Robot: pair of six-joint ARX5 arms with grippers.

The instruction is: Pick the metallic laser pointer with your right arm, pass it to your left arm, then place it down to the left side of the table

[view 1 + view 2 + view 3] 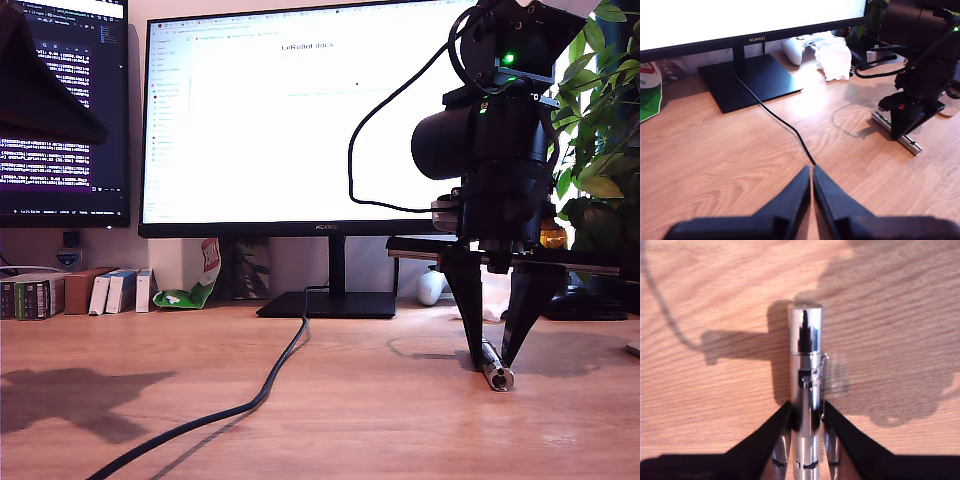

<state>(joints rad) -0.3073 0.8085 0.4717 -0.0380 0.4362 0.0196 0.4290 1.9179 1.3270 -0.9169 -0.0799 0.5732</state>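
— Silver pointer is seen lying on the worktop, flanked by the second tool; whether it is yet clamped cannot be told

— Pick-up is judged underway; lifting is called for, then handover to the first tool, held closed and empty

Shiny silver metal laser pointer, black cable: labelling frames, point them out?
Shiny silver metal laser pointer (806, 370), second wrist view, mid-barrel.
Black cable (270, 385), exterior view, middle of its run across the desk.

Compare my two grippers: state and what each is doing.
My first gripper is shut on nothing, above bare table; my second gripper has its fingers around the laser pointer lying on the table. Both have black tapered fingers pointing down.
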